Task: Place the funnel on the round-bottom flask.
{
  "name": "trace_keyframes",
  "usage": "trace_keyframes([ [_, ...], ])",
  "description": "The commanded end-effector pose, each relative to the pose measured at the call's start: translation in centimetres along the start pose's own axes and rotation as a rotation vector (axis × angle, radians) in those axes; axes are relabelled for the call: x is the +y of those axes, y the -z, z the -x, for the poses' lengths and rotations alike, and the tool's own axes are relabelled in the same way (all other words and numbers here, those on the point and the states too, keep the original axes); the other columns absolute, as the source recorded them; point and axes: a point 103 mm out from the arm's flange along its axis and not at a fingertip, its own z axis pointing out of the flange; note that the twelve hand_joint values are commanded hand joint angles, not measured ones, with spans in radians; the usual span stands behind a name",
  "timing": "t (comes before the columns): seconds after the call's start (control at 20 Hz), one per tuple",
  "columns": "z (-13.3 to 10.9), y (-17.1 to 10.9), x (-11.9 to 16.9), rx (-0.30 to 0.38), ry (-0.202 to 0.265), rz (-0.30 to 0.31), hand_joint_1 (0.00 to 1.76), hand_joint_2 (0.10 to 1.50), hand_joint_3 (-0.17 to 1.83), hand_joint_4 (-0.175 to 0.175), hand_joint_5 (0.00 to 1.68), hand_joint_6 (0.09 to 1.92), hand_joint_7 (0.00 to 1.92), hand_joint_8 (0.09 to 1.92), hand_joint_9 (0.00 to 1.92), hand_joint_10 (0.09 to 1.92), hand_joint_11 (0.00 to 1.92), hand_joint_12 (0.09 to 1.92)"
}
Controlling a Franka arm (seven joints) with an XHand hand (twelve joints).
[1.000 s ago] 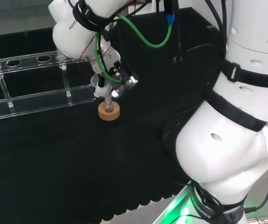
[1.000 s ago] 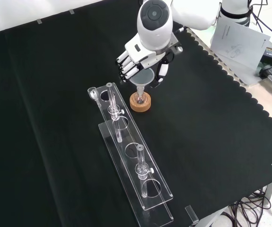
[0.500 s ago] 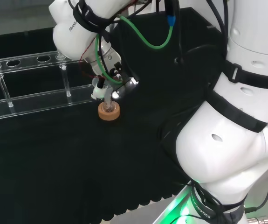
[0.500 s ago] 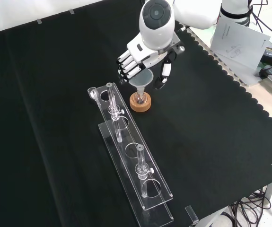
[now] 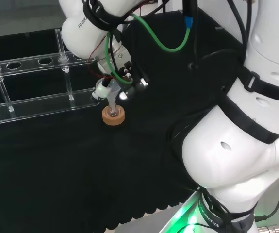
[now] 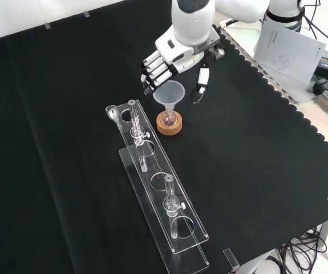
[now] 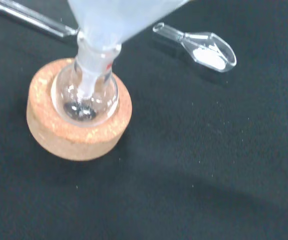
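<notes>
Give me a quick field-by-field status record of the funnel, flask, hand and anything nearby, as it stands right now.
funnel: upright, stem down inside the flask neck
round-bottom flask: seated in the cork ring
cork ring: on the black cloth, beside the rack end
hand: open, above and behind the funnel in the front view, fingers apart from the funnel rim
clear rack: in front of the flask in the front view, holding glass tubes
glass scoop: lying on the cloth near the ring, white powder in it
task state: funnel looks placed
</notes>
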Motion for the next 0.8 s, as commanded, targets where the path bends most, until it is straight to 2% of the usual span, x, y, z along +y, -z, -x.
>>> trace_keyframes([
  [0.05, 2.3, 3.1, -1.0, 0.143, 0.034, 0.072, 0.43, 0.70, 0.25, -0.071, 0.37, 0.09, 0.00, 0.69, 0.21, 0.80, 0.17, 1.50],
  [0.25, 3.2, 3.9, -1.3, 0.212, 0.067, 0.055, 0.45, 0.71, 0.24, -0.070, 0.38, 0.09, 0.02, 0.71, 0.24, 0.79, 0.19, 1.50],
  [0.4, 3.9, 4.6, -1.6, 0.232, 0.083, 0.057, 0.46, 0.72, 0.24, -0.068, 0.38, 0.09, 0.02, 0.72, 0.23, 0.78, 0.19, 1.50],
  [0.8, 6.4, 4.8, -1.4, 0.292, 0.074, 0.043, 0.47, 0.72, 0.24, -0.065, 0.38, 0.09, 0.04, 0.72, 0.24, 0.78, 0.19, 1.51],
])
